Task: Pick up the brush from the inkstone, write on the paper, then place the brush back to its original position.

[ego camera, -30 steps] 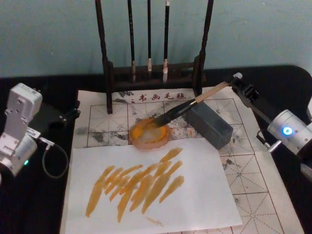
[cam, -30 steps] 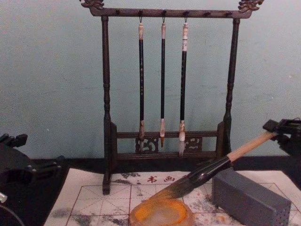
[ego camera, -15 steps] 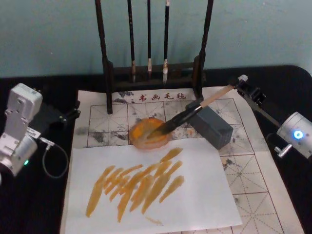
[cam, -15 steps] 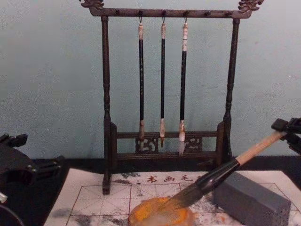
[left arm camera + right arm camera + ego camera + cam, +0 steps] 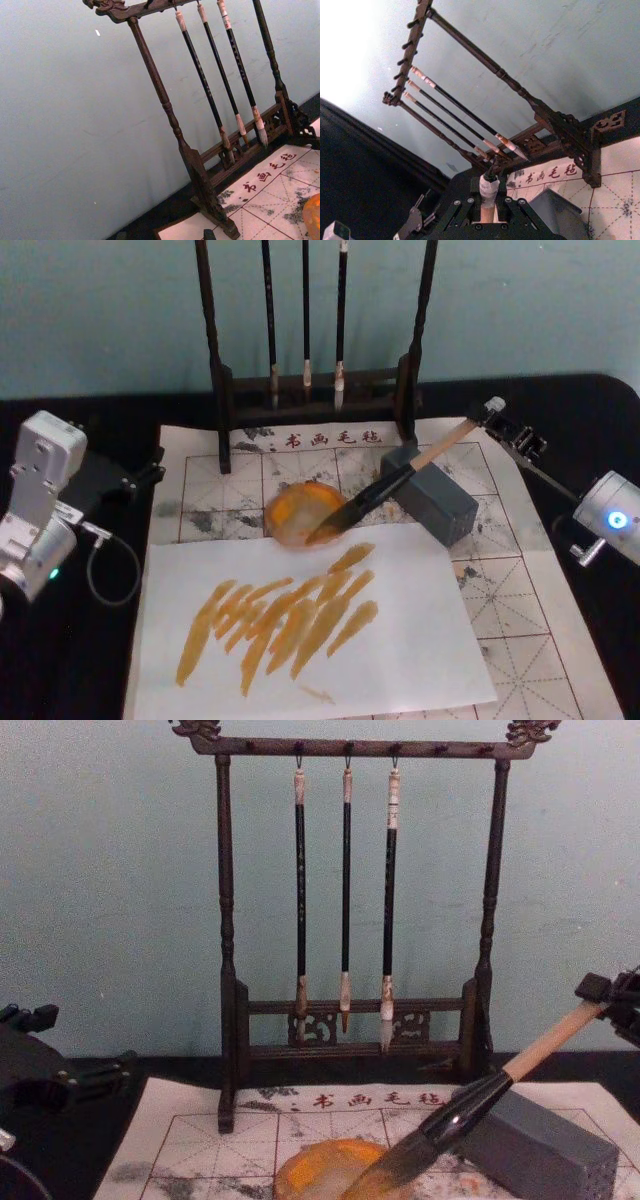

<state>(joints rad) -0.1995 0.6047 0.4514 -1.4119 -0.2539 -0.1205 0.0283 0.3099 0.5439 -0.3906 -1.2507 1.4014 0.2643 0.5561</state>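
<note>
Right hand (image 5: 490, 412) grips brush (image 5: 385, 485) (wooden handle)

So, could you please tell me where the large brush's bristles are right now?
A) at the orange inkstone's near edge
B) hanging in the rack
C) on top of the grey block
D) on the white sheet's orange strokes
A: held at its top end by the right gripper, the brush slants down past the grey block, its bristles meeting the inkstone's near edge; the left gripper sits parked at left.
</note>
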